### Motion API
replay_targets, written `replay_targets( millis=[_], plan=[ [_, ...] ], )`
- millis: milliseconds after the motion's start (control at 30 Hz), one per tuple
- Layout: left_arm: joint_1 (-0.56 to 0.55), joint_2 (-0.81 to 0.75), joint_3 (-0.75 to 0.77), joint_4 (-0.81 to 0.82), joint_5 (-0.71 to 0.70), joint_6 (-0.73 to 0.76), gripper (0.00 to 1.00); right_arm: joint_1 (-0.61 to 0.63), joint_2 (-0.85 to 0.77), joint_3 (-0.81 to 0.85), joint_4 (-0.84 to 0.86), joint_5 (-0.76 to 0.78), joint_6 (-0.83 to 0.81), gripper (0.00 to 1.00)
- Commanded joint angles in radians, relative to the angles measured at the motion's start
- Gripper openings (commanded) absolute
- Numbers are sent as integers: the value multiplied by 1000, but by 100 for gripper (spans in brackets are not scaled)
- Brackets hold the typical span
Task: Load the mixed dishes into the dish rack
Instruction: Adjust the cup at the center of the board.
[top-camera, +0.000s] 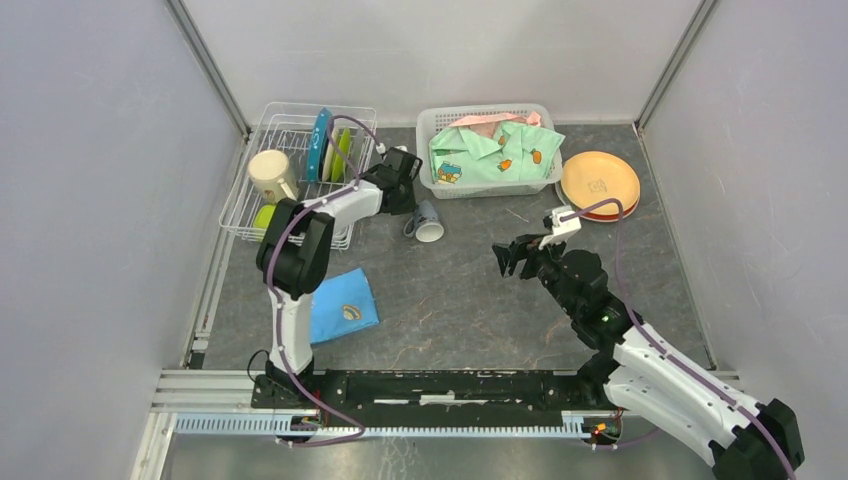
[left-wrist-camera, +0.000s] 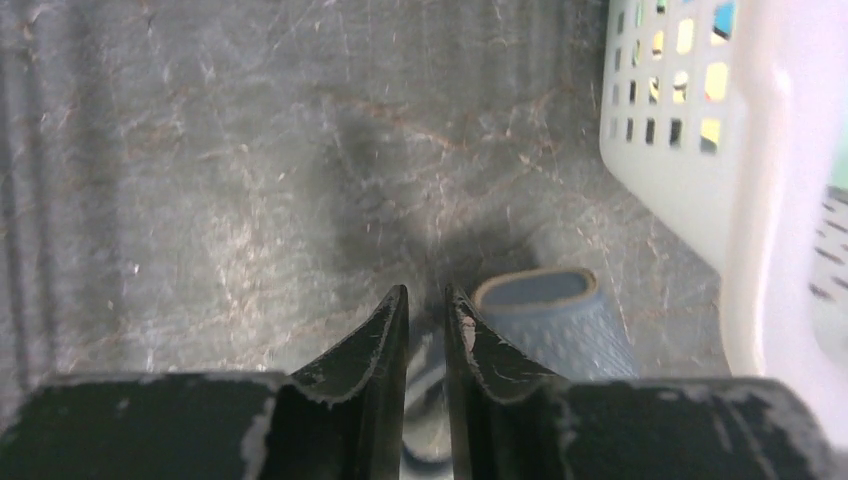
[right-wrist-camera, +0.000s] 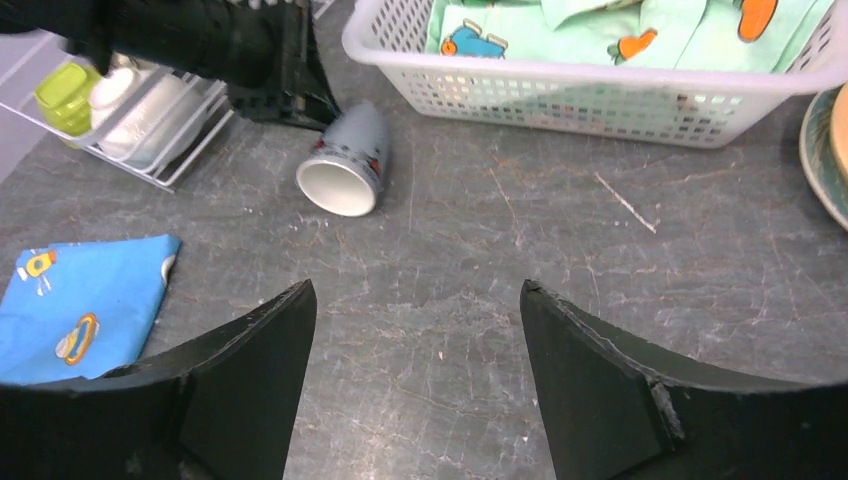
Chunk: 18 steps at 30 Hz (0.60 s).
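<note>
Left arm (top-camera: 330, 205) reached forward, left gripper (left-wrist-camera: 427, 292) parted a slit at the toppled grey cup (right-wrist-camera: 350, 150); right arm (top-camera: 600, 310) hung above the bench (right-wrist-camera: 480, 230), right gripper (right-wrist-camera: 415, 290) wide, empty

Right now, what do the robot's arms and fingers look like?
Both arms have white links and black joints: the left arm, the right arm. A purple cable runs along each. The left fingers and right fingers are black tapered wedges with scuffed, pale-chipped edges.
</note>
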<state>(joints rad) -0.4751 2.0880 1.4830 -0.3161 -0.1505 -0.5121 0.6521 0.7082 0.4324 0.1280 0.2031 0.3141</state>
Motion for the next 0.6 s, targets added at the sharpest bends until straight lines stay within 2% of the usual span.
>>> replay_targets(
  millis=[0,200,333,500,567],
  plan=[
    [1,-139,-53,24,66,-67,28,-1,65,-26,94,-3,35,81],
    [9,-248,-133,29,97,-69,35,0,232,-10,208,-27,233,76],
    [33,-335,-167,17,121,-58,41,16,372,12,341,-51,212,78],
    [71,-440,-194,-26,128,-5,55,89,541,71,420,120,175,77],
    [86,-483,-190,-58,128,28,68,127,605,124,393,211,163,77]
  ],
)
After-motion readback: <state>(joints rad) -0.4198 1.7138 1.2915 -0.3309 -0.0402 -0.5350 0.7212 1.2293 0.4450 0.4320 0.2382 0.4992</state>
